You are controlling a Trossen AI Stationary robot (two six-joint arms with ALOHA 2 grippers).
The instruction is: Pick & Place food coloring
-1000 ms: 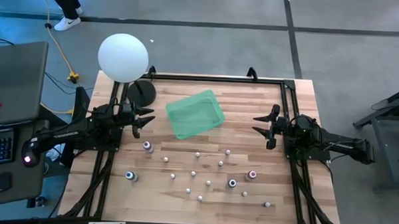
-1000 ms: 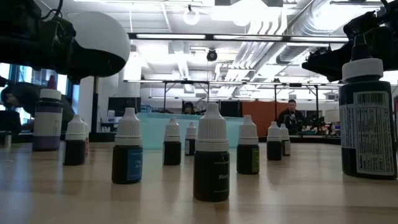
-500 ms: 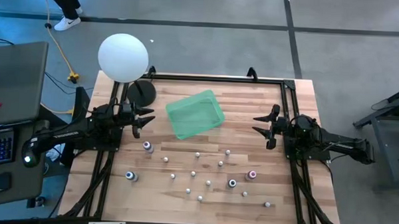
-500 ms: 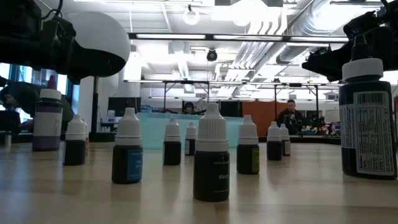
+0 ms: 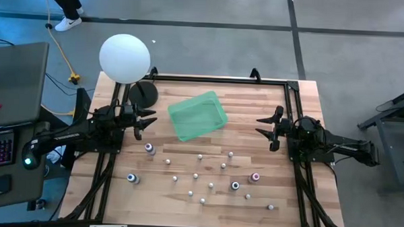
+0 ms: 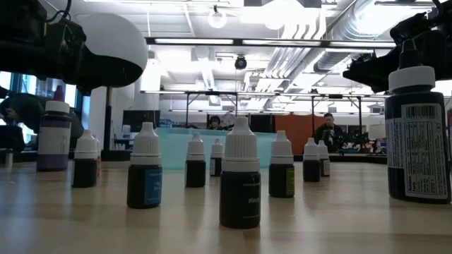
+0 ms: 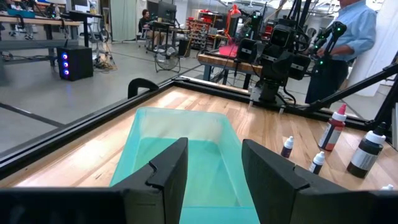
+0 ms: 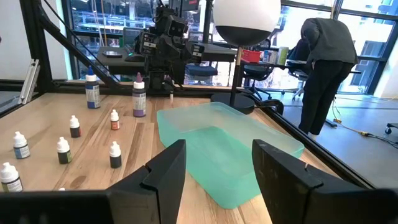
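Observation:
Several tiny food coloring bottles (image 5: 198, 175) with whitish caps stand upright on their bases across the near half of the wooden table; the low view shows them as dark bottles (image 6: 239, 173). The green tray (image 5: 197, 115) rests flat at the table's far middle. My left gripper (image 5: 146, 118) hovers open left of the tray, its fingers framing the tray (image 7: 186, 152) in the left wrist view. My right gripper (image 5: 263, 125) hovers open right of the tray, facing it (image 8: 227, 149). Neither touches anything.
A white sphere lamp (image 5: 125, 57) on a black round base (image 5: 143, 93) stands at the far left corner. A black frame (image 5: 220, 79) edges the table. Larger bottles stand at left (image 5: 149, 149) and right (image 5: 255, 177). People show in the room beyond.

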